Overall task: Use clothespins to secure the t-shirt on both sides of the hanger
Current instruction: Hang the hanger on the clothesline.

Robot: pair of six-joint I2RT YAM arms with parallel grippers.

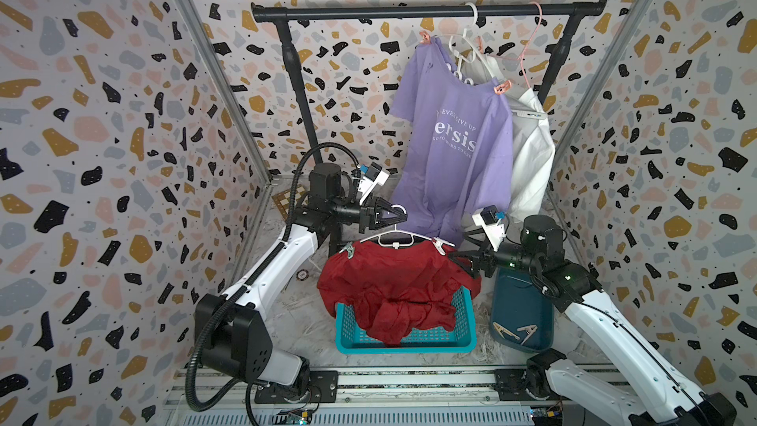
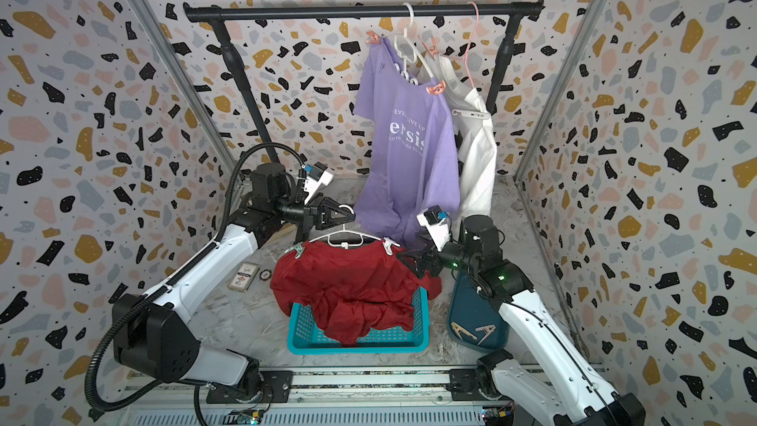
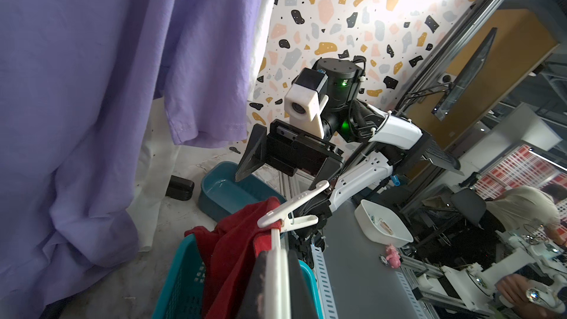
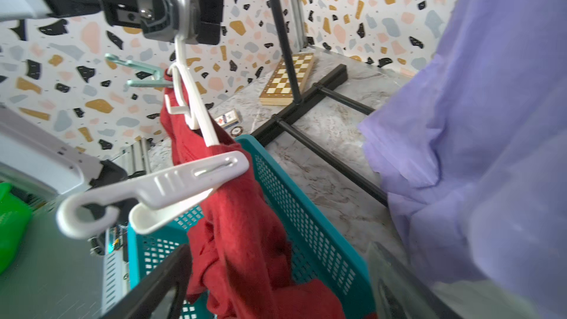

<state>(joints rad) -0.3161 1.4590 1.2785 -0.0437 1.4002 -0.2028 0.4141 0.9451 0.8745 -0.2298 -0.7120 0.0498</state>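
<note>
A red t-shirt [image 1: 389,284] hangs on a white hanger [image 1: 395,235], its lower part slumped into the basket. My left gripper [image 1: 399,215] is shut on the hanger's hook, whose white bar shows between the fingers [image 3: 260,283] in the left wrist view. Two clothespins pinch shirt and hanger: a mint green one [image 1: 348,250] on the left shoulder and a white one [image 1: 442,244] on the right shoulder. My right gripper [image 1: 461,262] stands open just right of the white clothespin [image 4: 159,188], below its handles, with red cloth [image 4: 239,225] seen between the spread jaws.
A teal basket [image 1: 405,342] sits under the shirt. To its right, a dark blue tray [image 1: 520,301] holds two tan clothespins [image 1: 506,331]. The black rack [image 1: 409,13] behind carries a purple t-shirt [image 1: 454,149] and a white garment [image 1: 532,157]. A chessboard [image 4: 288,81] lies by the rack's foot.
</note>
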